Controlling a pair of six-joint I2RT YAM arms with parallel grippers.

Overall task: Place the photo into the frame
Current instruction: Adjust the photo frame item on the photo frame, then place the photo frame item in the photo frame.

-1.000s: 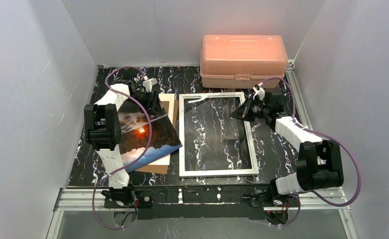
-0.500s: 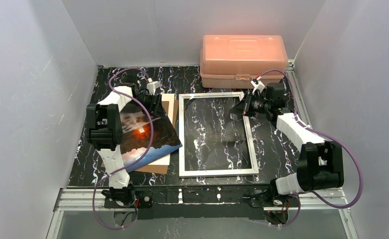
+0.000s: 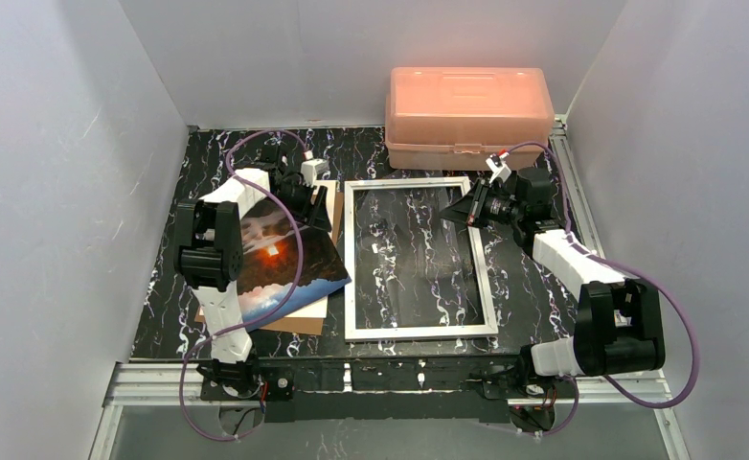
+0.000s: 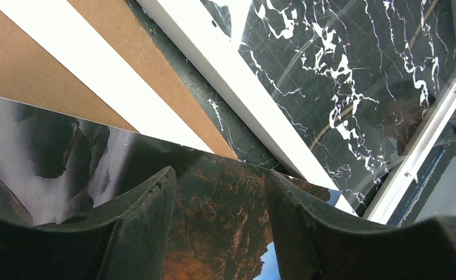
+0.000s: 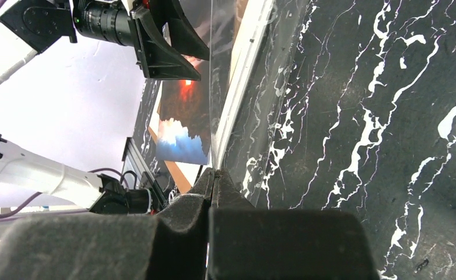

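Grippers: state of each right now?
Left gripper: open, over the photo.
Right gripper: closed on the clear pane.

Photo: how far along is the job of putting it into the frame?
Done: the frame lies with its brown board taken out beside it. In hand: the right gripper pinches the clear pane; the left gripper hangs open over the photo. Left: the photo, lying on the board, is not yet in the frame.

The top camera is looking down from behind. Wrist cameras are peering closely past the left pincer (image 4: pixel 220 175) and right pincer (image 5: pixel 214 173), sharing the frame (image 4: pixel 243 87) ahead.
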